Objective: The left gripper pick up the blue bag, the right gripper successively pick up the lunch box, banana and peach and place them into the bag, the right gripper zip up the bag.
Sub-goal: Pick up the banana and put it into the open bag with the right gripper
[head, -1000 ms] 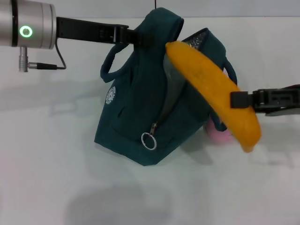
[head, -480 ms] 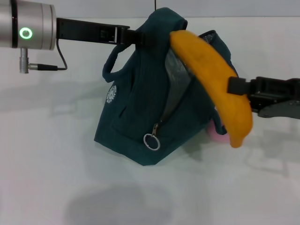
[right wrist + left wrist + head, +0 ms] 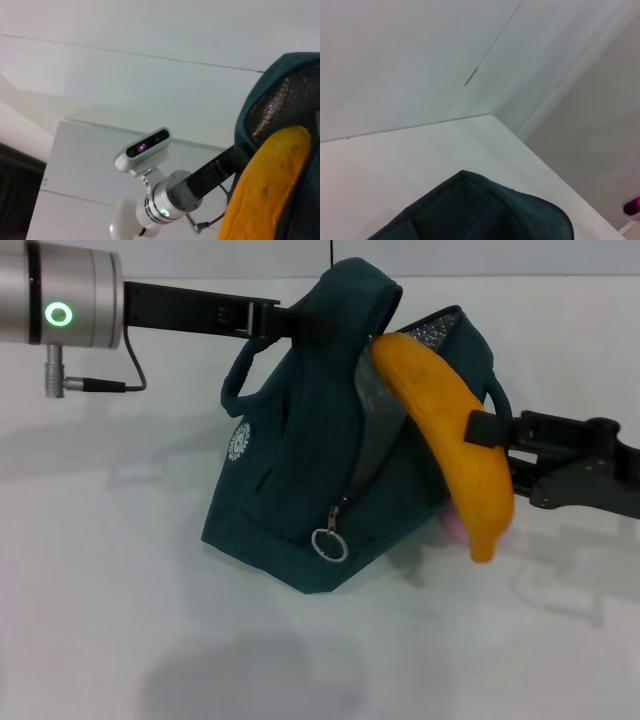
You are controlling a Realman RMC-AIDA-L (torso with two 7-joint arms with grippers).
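Gripping banana (image 3: 450, 445) mid-length, right hand (image 3: 487, 430), upper tip inside bag (image 3: 300, 470) mouth, left hand (image 3: 285, 320) clamping its top

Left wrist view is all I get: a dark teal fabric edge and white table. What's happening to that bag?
Observer: The left pincer holds the dark teal fabric bag up by its top.
Operator: Is anything going in?
Observer: Yes, the right pincer grips a long orange-yellow banana, its upper tip at the bag's opening.
Operator: Is the bag zipped?
Observer: No, its round metal zipper ring hangs low on the front.
Operator: Anything else around?
Observer: A pink object peeks out behind the bag.
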